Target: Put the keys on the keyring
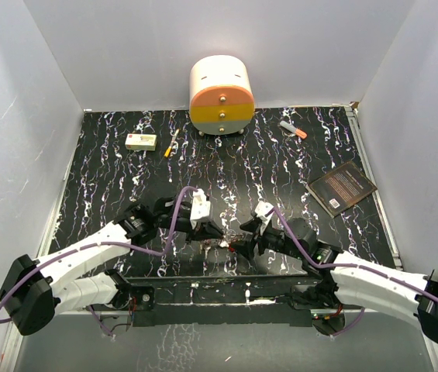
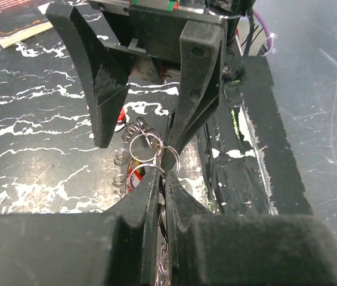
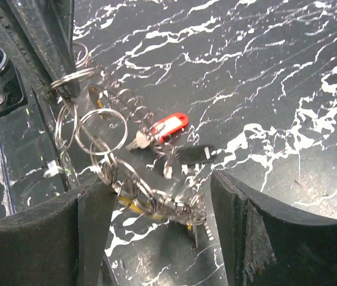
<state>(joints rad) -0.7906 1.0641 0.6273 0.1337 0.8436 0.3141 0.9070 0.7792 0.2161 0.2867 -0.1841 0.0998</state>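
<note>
The keyring hangs above the black marbled table from my left gripper, a large ring with many small wire rings along its rim. A key with a red head, a black tag and a yellow head hang among them. In the top view this bunch sits between both grippers. My left gripper is shut on wire rings at one end of the keyring. My right gripper is open, its fingers straddling the bunch without touching it.
A round cream drawer box stands at the back. A white box, a small yellow tool and an orange-tipped marker lie near it. A dark book lies at the right. White walls enclose the table.
</note>
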